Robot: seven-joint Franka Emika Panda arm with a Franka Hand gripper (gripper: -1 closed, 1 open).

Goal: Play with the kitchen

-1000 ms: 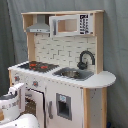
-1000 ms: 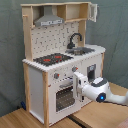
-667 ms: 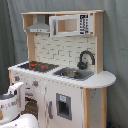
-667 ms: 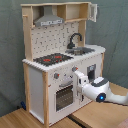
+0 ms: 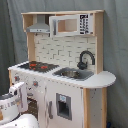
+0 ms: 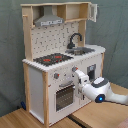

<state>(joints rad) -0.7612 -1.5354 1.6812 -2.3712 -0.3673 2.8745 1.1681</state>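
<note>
Claw point(image 6: 76, 75) of white robot arm point(image 6: 100, 90) meets knob panel of white and light-wood toy kitchen point(image 6: 37, 82); claw's state cannot be told.

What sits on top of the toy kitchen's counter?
On the counter: a hob with red rings, a sink and a black faucet. The sink looks empty in the first exterior view.

No text, label, brand or number can be read anywhere.
</note>
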